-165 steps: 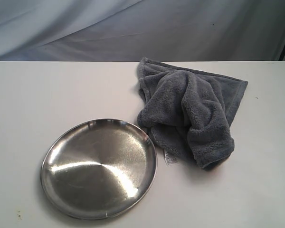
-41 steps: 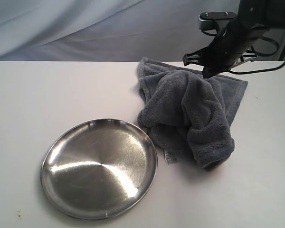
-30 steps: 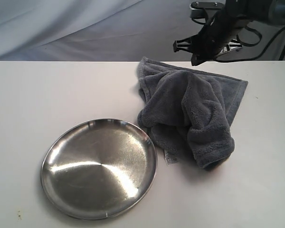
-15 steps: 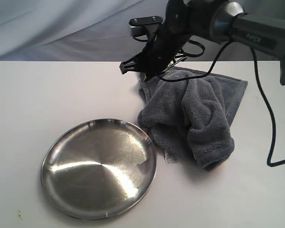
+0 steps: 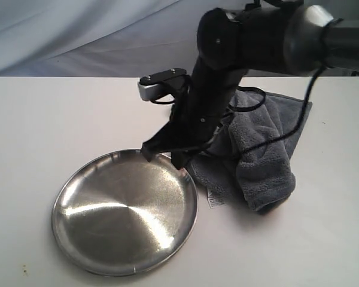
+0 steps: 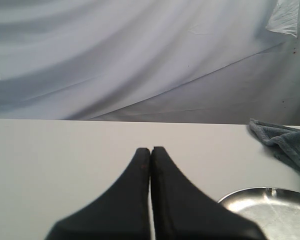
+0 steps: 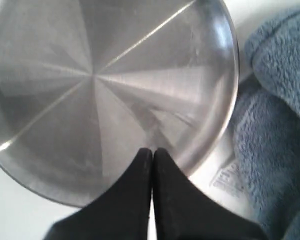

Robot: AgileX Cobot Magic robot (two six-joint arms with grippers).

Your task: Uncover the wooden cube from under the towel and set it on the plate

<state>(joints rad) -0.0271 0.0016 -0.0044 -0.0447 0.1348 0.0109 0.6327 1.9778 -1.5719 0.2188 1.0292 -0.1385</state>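
The dark grey towel (image 5: 264, 162) lies bunched on the white table, right of the steel plate (image 5: 107, 221). The wooden cube is hidden; no part of it shows in any view. My right arm reaches across the towel, and my right gripper (image 5: 163, 154) hangs shut and empty over the plate's far right rim. In the right wrist view the shut right gripper (image 7: 152, 150) sits above the plate (image 7: 65, 100), with the towel (image 7: 275, 125) beside it. My left gripper (image 6: 150, 149) is shut and empty above bare table, with the plate (image 6: 270, 210) and the towel (image 6: 285, 142) off to one side.
The towel's white label (image 5: 215, 200) lies on the table between towel and plate, and the label (image 7: 230, 177) also shows in the right wrist view. A pale draped backdrop (image 5: 78, 36) hangs behind the table's far edge. A black cable (image 5: 311, 89) trails from the right arm.
My right arm came in from the back right, swept left above the towel and dropped to the plate's right rim. The towel and plate lie as before.
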